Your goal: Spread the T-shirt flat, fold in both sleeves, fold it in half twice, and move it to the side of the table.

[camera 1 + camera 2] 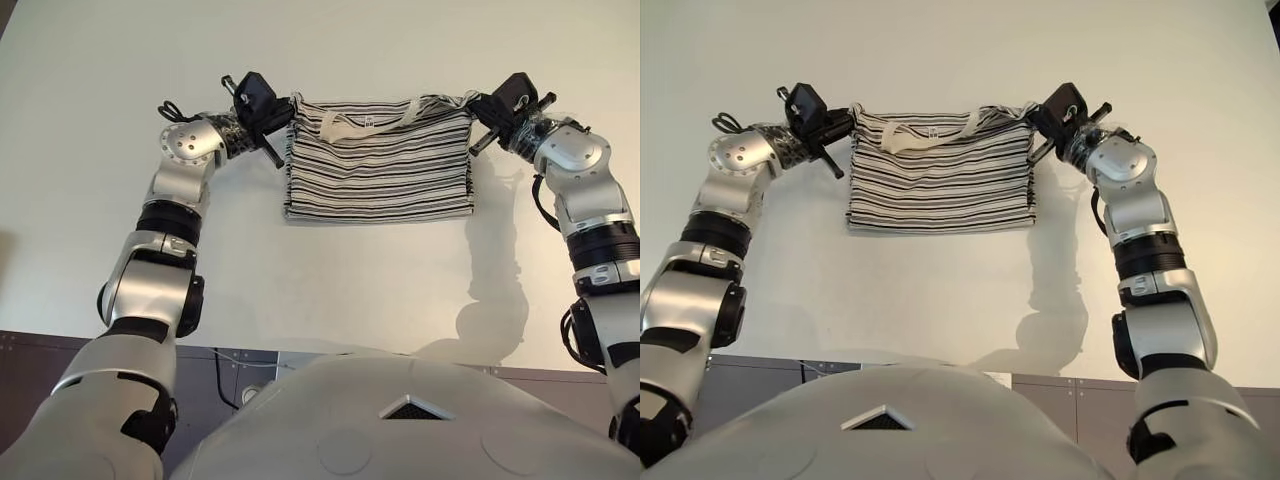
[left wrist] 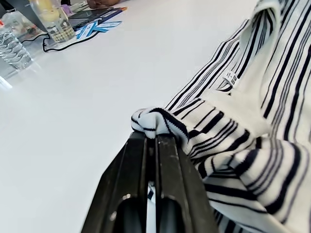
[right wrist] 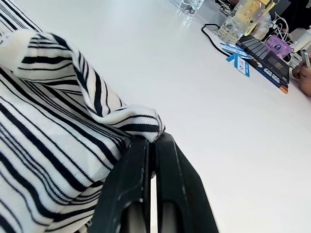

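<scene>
Currently white table [image 1: 100,60], bottles [image 2: 12,48] far off; left jaws, right jaws clamped on T-shirt [image 1: 380,165] corners.

A white table [image 1: 330,290] lies under bright, even light. Along its 6 o'clock edge runs a dark panel [image 1: 40,365]. Far off on the table stand a bottle [image 2: 12,48] and a cup [image 2: 52,22], with a cable [image 2: 48,47] and blue cards [image 2: 99,28] near them.

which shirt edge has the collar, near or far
The far edge of the shirt, pinched by the left end effector and right end effector; the near edge shows only stripes.
</scene>
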